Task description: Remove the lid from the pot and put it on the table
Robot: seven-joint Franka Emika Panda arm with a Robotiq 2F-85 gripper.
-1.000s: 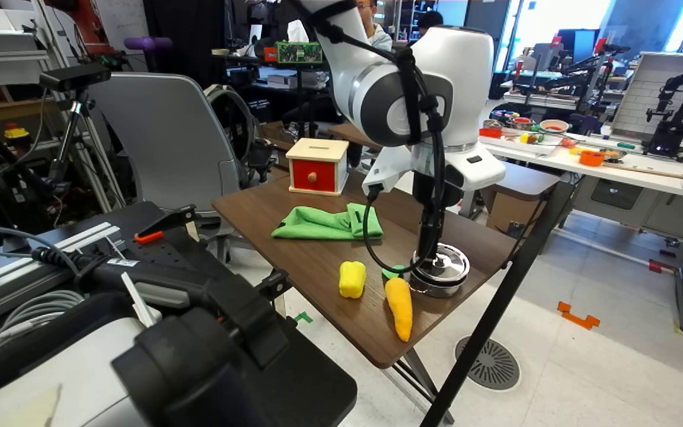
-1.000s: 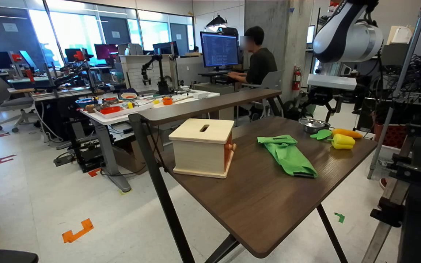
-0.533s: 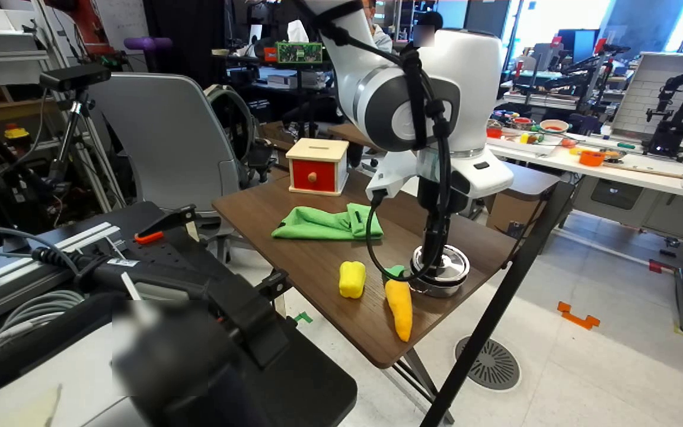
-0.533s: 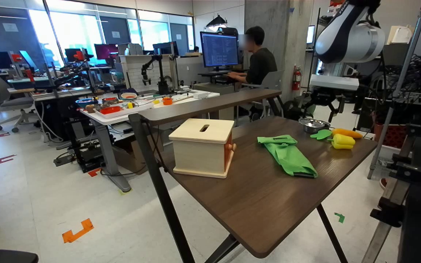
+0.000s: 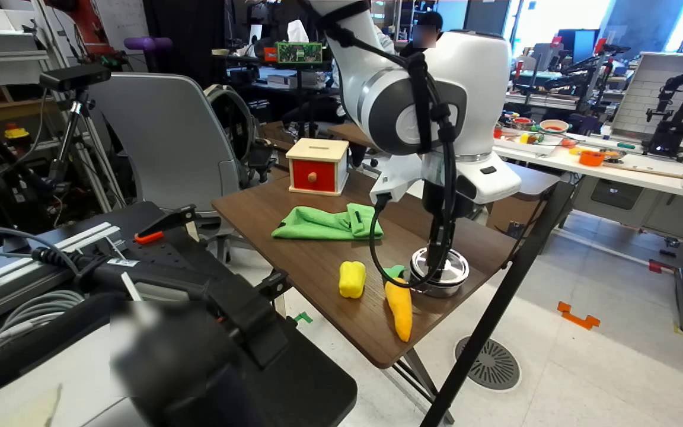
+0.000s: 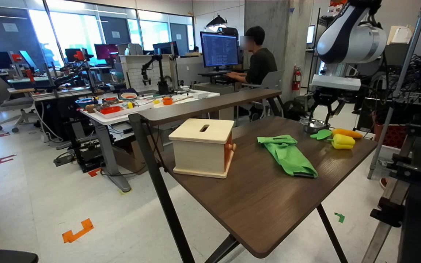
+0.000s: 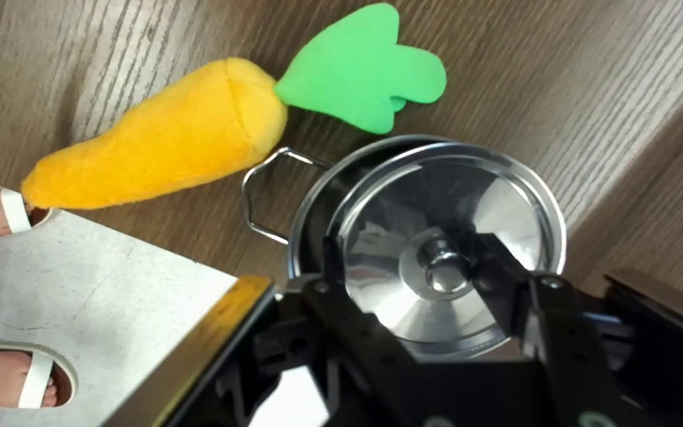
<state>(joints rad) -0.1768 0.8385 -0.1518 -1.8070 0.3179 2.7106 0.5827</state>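
Wrist view, clock on the pot [image 5: 445, 291]. Gripper's [image 7: 409, 258] fingers stand spread, knob [image 7: 445, 273] between: one just beside it at 3, the other well apart at 9; can't tell if anything touches. Likely straddling because the knob is the lid's [image 7: 412, 216] only handy grip. Lid sits on the pot, seemingly off-centre toward 4, dark gap at 10; maybe just camera angle. Plush carrot [image 7: 163, 142] crowds 10, so I'd favour the table [image 7: 531, 83] toward 2 for set-down. Next, probably: centre, squeeze, lift.
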